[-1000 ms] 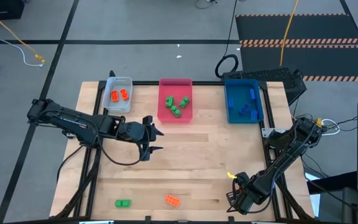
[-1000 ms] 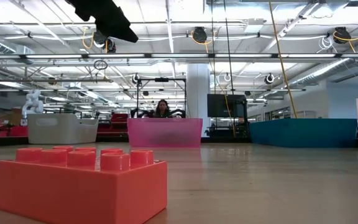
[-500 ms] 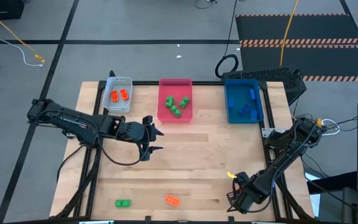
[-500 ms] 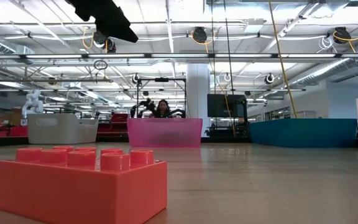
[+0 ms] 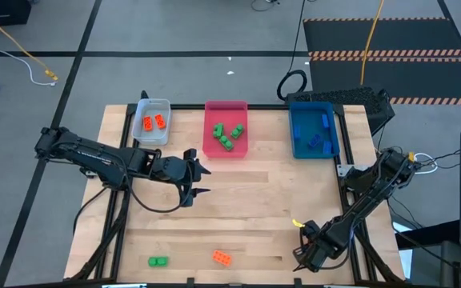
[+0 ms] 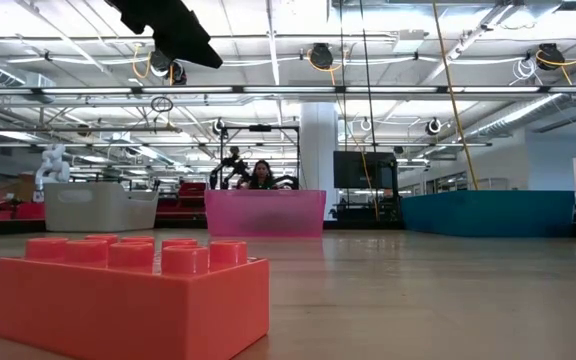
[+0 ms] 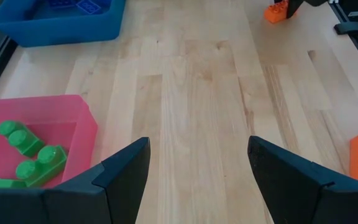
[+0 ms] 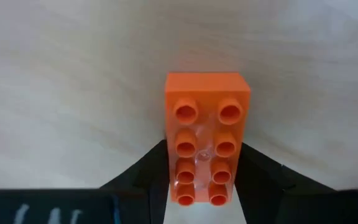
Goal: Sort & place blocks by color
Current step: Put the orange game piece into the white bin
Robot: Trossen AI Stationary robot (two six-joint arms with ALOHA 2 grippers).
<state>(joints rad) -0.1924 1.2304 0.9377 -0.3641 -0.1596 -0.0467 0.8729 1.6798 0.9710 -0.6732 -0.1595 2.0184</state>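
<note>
Now the left pincer [image 7: 194,180] hovers spread over bare worktop [image 5: 246,192], trays beyond it. Right pincer [image 8: 201,186] is clamped on an orange block [image 8: 205,134] by its long sides: light, stiff, probably slippery plastic, so grip flat walls, not studs.

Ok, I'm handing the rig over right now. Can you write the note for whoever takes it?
Left gripper: open, empty, over mid-table in front of the pink tray.
Right gripper: at the table's near right corner, fingers closed on the held orange brick; cannot tell if it is lifted.
Done: two orange bricks in the grey tray, green bricks in the pink tray, blue bricks in the blue tray.
Left: take the held orange brick to the grey tray, then sort the loose orange brick and loose green brick at the near edge.
</note>
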